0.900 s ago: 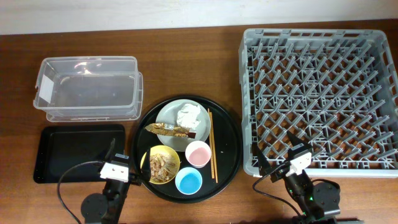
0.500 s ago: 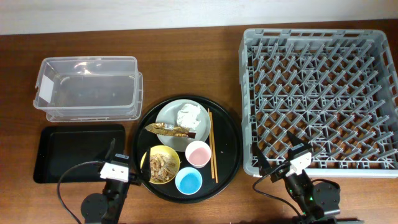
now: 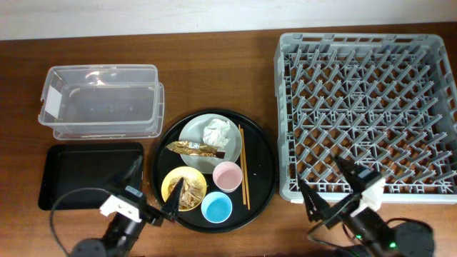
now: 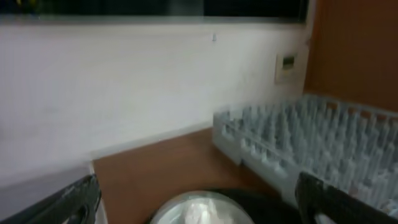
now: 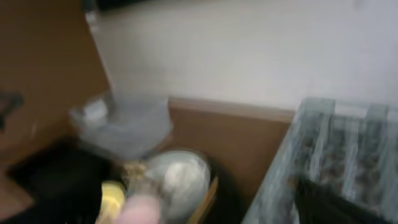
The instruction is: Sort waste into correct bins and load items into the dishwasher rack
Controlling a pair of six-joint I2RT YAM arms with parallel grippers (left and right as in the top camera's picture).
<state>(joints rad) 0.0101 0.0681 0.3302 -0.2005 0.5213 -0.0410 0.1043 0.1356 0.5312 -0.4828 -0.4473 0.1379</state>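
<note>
The crumpled white tissue (image 3: 216, 132) lies on the grey-green plate (image 3: 196, 135), with the brown-gold wrapper (image 3: 193, 149) across the plate's front edge. The yellow bowl (image 3: 183, 188) holds the beige scraps. The pink cup (image 3: 227, 175), blue cup (image 3: 216, 208) and chopsticks (image 3: 243, 165) sit beside them. My left gripper (image 3: 151, 187) is open and empty at the bowl's left. My right gripper (image 3: 330, 187) is open and empty at the grey rack's (image 3: 368, 107) front left corner. The left wrist view shows the plate (image 4: 171, 214) and the rack (image 4: 311, 143). The right wrist view is blurred and shows the plate (image 5: 177, 177).
All dishes and waste sit on a large round black tray (image 3: 264, 164). The clear tub (image 3: 103, 103) stands at the back left, and the shallow black tray (image 3: 82, 175) lies in front of it. A cable loops by each arm base at the front edge.
Both arms have moved: the left gripper swung upwards and the right gripper towards the front right. Both are spread as wide as before. No object has moved.
</note>
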